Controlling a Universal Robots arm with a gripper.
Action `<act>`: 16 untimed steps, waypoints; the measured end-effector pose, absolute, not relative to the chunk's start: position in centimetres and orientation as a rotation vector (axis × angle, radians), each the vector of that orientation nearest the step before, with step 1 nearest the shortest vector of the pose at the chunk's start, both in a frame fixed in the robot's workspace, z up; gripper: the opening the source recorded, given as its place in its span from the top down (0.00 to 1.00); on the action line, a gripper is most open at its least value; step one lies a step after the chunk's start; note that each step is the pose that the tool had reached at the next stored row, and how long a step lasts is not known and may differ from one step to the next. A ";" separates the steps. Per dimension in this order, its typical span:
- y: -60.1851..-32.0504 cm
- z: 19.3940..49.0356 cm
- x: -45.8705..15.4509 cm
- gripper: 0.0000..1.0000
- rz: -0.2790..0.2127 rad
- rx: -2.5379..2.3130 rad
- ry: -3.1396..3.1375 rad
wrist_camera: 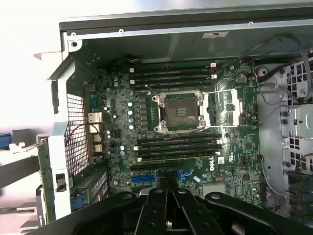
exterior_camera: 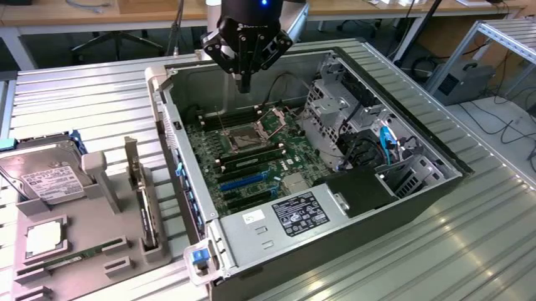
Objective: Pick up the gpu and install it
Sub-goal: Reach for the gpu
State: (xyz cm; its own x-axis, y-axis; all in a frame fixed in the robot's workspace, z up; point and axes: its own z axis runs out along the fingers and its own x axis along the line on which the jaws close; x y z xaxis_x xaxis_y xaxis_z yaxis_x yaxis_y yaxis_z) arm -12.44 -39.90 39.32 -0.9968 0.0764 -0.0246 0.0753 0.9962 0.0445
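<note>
The gpu (exterior_camera: 143,202) stands on edge in a slot of the grey holder tray (exterior_camera: 100,216), outside the open computer case, on the exterior view's left. It is a thin card with a silver bracket. My gripper (exterior_camera: 243,86) hangs above the far end of the case with its fingers shut together, pointing down and holding nothing. It is well away from the gpu. In the wrist view the gripper (wrist_camera: 165,188) looks straight down at the green motherboard (wrist_camera: 230,105), with blue expansion slots (wrist_camera: 143,178) just ahead of the fingertips.
The tray also holds a silver hard drive (exterior_camera: 46,177), a processor (exterior_camera: 44,238) and a memory stick (exterior_camera: 71,258). Inside the case are the open processor socket (exterior_camera: 248,137), a power supply (exterior_camera: 289,216), drive cages (exterior_camera: 335,100) and cables (exterior_camera: 385,141). The case wall (exterior_camera: 172,144) stands between tray and motherboard.
</note>
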 end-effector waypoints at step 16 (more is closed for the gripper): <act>-39.8 39.3 -19.6 0.89 0.068 0.118 3.112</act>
State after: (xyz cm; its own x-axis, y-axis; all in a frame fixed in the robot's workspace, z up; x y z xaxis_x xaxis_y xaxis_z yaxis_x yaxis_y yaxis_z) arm -19.56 -39.83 39.33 -0.9968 0.0765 -0.0247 0.0754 0.9962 0.0443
